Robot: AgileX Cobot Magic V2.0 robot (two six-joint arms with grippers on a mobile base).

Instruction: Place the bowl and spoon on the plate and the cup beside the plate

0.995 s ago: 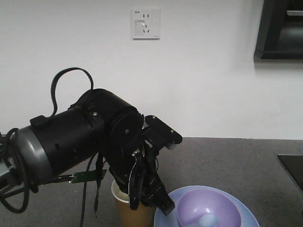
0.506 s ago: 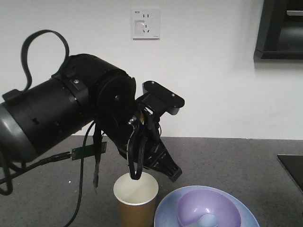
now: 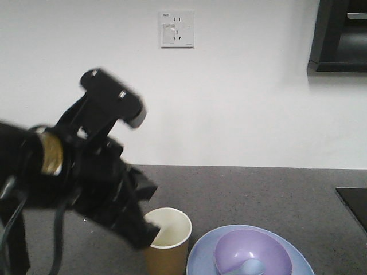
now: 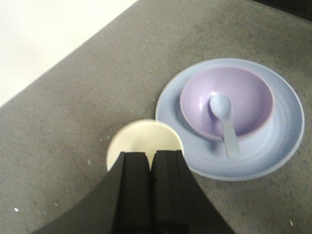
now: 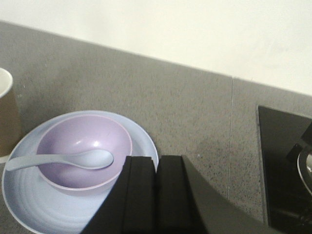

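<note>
The pale blue plate (image 4: 287, 122) lies on the grey counter with the lavender bowl (image 4: 243, 92) standing on it. A pale blue spoon (image 4: 225, 124) rests in the bowl, its handle over the rim. The brown paper cup (image 4: 141, 141) stands upright just left of the plate (image 3: 200, 258), close to its rim. My left gripper (image 4: 151, 155) hangs shut above the cup's near rim and holds nothing. In the front view its arm (image 3: 86, 172) is blurred, left of the cup (image 3: 169, 229). My right gripper (image 5: 157, 158) is shut and empty, held high and short of the plate.
A black cooktop (image 5: 287, 165) is set into the counter to the right of the plate. The white wall behind carries a socket (image 3: 176, 28), and a dark cabinet (image 3: 338, 34) hangs at the upper right.
My left gripper has risen off the cup and its arm has swung to the left, blurred by motion. The cup, plate, bowl and spoon have stayed put.
</note>
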